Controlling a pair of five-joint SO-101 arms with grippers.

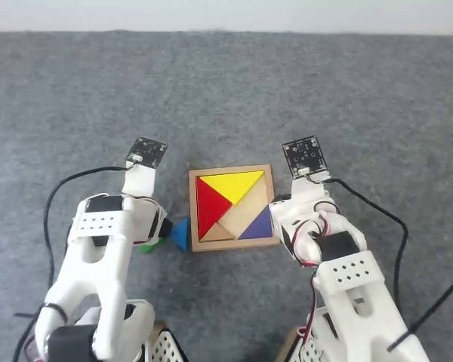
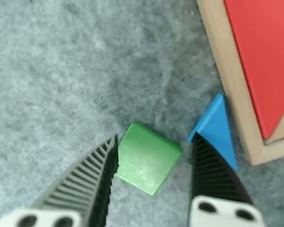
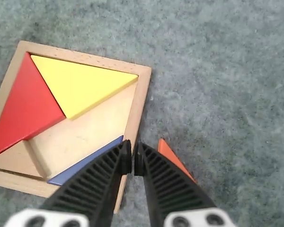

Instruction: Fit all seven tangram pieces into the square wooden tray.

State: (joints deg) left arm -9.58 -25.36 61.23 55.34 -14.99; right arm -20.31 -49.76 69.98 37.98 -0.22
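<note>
Green square (image 2: pixel 146 163), apparently, between left jaws

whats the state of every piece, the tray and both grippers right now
wooden tray: partly filled
red triangle: seated in tray
yellow triangle: seated in tray
dark blue piece: seated in tray
green square: on carpet, outside tray
light blue triangle: on carpet, beside tray
orange triangle: on carpet, outside tray
left gripper: open, astride green square
right gripper: shut, empty

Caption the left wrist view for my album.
Open left gripper straddling a green square, a blue triangle beside the wooden tray holding a red triangle.
</note>
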